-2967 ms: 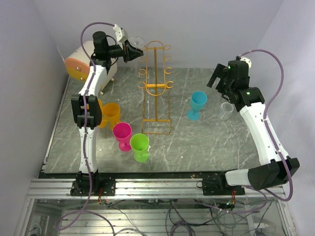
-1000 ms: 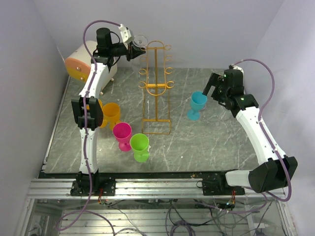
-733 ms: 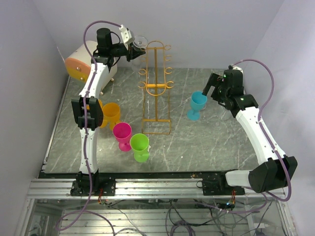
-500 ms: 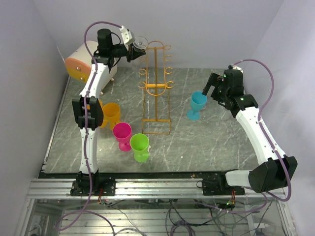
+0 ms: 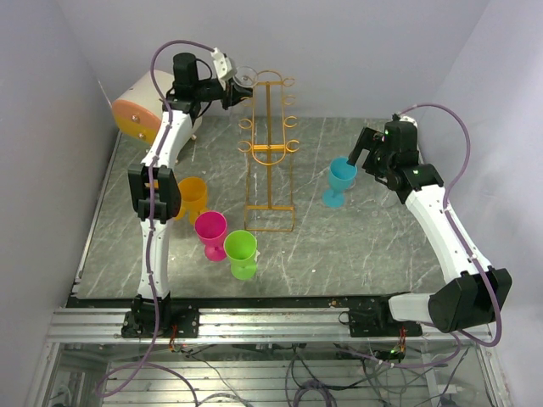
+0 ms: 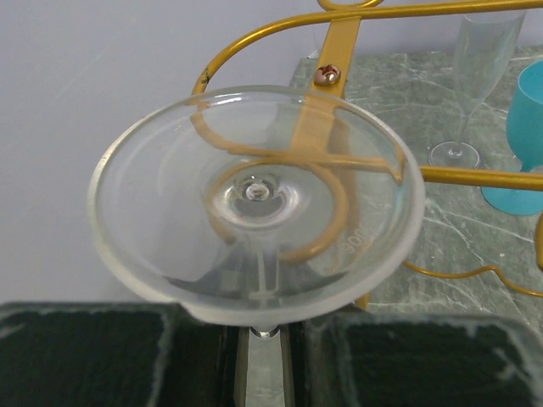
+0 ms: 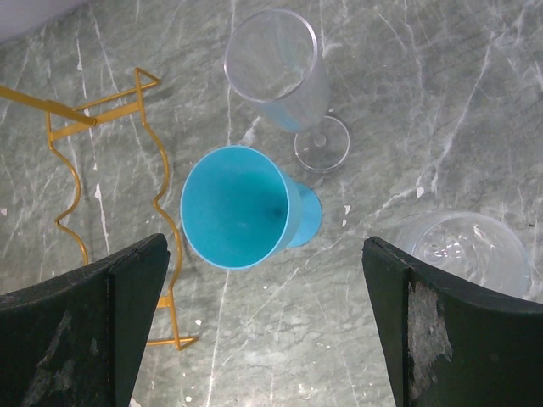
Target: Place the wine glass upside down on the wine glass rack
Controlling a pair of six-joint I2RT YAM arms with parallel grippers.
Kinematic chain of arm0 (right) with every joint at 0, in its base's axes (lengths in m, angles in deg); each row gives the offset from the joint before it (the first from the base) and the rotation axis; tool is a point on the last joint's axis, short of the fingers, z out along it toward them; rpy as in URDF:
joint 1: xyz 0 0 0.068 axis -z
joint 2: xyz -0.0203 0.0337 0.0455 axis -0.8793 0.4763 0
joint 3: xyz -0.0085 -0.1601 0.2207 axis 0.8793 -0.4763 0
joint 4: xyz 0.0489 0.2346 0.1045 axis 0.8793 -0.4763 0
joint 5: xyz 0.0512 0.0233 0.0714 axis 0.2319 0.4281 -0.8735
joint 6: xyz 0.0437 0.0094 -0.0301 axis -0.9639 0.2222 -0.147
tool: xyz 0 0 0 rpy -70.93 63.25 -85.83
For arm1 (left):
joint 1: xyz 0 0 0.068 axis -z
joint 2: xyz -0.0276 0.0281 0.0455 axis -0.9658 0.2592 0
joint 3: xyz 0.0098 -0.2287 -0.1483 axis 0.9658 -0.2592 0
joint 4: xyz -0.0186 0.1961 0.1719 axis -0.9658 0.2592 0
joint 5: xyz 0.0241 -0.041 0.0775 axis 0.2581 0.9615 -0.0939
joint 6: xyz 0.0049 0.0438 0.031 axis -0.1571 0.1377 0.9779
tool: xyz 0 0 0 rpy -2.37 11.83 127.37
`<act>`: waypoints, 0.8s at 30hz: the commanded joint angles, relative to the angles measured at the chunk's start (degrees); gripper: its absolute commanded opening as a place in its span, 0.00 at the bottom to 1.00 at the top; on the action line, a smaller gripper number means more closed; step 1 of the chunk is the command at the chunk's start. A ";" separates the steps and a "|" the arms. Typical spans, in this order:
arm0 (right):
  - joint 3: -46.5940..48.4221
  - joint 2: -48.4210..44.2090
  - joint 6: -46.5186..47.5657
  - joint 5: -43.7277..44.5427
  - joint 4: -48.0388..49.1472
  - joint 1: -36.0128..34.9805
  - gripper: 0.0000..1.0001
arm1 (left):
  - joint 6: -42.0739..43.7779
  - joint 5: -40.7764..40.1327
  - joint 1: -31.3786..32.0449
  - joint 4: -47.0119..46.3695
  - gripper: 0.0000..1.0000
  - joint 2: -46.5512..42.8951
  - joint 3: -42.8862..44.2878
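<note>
The clear wine glass (image 5: 244, 76) is held high at the back, close to the upper left of the orange-gold wire wine glass rack (image 5: 270, 153). My left gripper (image 5: 231, 87) is shut on it. In the left wrist view the glass (image 6: 254, 203) fills the frame, its stem between my dark fingers (image 6: 265, 365). A ring hook of the rack (image 6: 335, 182) shows through the glass, right behind it. My right gripper (image 5: 366, 157) is open and empty, hovering over the table (image 7: 267, 331) next to a blue goblet (image 7: 237, 208).
The blue goblet (image 5: 341, 181) stands right of the rack. A clear flute (image 7: 280, 72) and a clear glass (image 7: 462, 254) stand near it. Orange (image 5: 192, 197), pink (image 5: 210, 231) and green (image 5: 241, 253) cups stand left of the rack base. A cream drum (image 5: 140, 106) sits back left.
My left gripper has carried the glass a little to the right, closer to the rack's top. My right gripper has swung left to beside the blue goblet and then held still.
</note>
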 commanded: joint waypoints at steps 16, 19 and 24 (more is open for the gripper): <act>4.97 5.58 -3.83 7.60 -5.12 0.45 1.00 | 6.60 -3.19 1.38 -1.88 0.10 -3.83 -7.69; 5.14 5.02 -3.66 6.85 -3.96 0.48 1.00 | 6.57 -3.55 1.38 -2.08 0.22 -4.23 -8.47; 4.64 4.86 -3.07 5.57 -3.73 0.47 1.00 | 6.44 -4.30 1.45 -2.49 0.31 -4.65 -9.26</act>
